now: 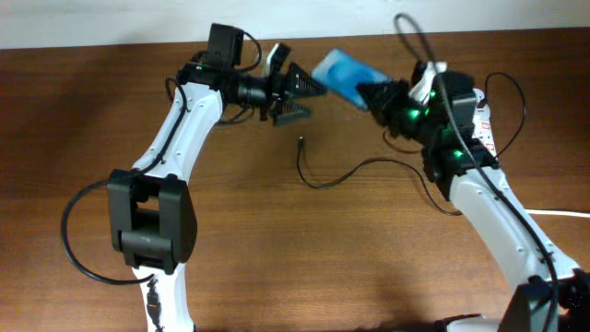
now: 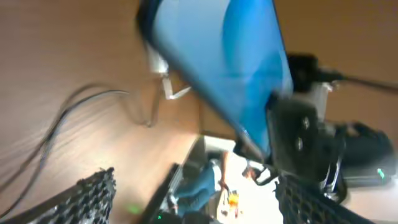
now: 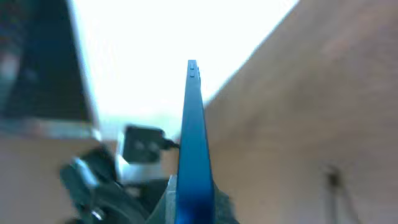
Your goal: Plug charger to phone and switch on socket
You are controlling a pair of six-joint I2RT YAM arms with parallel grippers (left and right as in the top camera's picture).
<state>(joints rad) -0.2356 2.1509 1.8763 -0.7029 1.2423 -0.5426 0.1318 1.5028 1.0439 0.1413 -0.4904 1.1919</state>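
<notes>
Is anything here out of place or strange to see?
Yes. The black-edged smartphone with the bright blue screen is in the air, held tilted in the right gripper, while the thin black charger cable lies loose on the brown wooden table, its plug tip in neither gripper.

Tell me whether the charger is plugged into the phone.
Out. The charger's plug tip lies loose on the table, apart from the phone, which the right claw holds up off it.

White arms (image 1: 175,129) with black joints (image 1: 152,221), black cables (image 1: 65,231), a black ribbed left gripper (image 1: 315,101), green lights (image 1: 412,114).
</notes>
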